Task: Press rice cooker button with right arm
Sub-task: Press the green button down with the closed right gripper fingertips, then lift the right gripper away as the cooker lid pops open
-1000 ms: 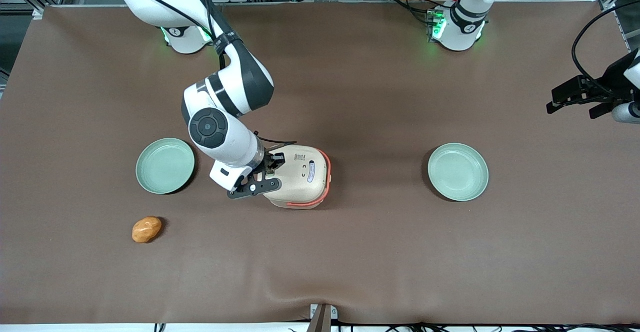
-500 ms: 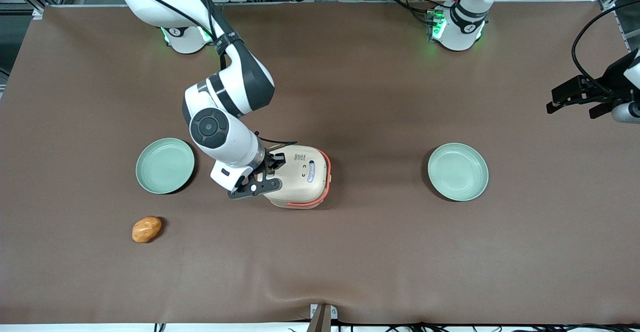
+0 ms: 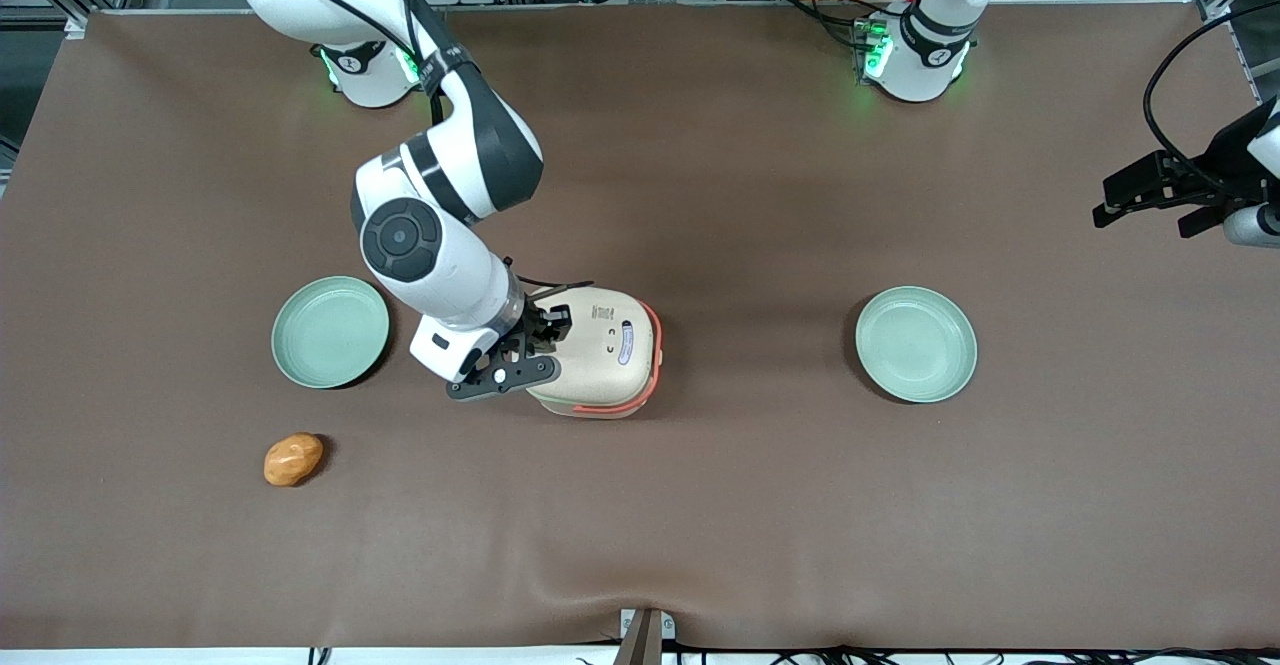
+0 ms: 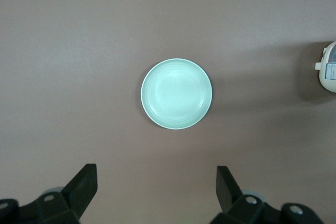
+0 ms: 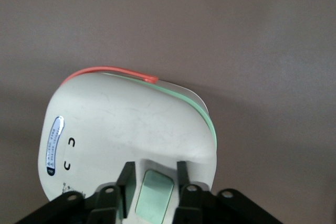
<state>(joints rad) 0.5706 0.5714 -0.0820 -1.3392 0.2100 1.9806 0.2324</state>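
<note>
The cream-beige rice cooker (image 3: 600, 350) with its coral-orange handle band stands mid-table, lid shut; it also shows in the right wrist view (image 5: 126, 129), and its edge shows in the left wrist view (image 4: 329, 69). The right arm (image 3: 430, 245) reaches down to the cooker's end that faces the working arm's side. My gripper (image 3: 532, 337) is over that edge of the lid. In the right wrist view my gripper (image 5: 154, 174) is open, its black fingers (image 5: 126, 179) standing either side of the pale mint-green button (image 5: 155, 195). The button is hidden in the front view.
One mint-green plate (image 3: 330, 332) lies beside the arm's wrist, toward the working arm's end. A second plate (image 3: 915, 344) lies toward the parked arm's end and shows in the left wrist view (image 4: 176, 94). An orange-brown lump (image 3: 293, 459) lies nearer the front camera.
The right arm's elbow and round joint disc have shifted away from the front camera and slightly toward the working arm's end. The gripper stays at the cooker's button end.
</note>
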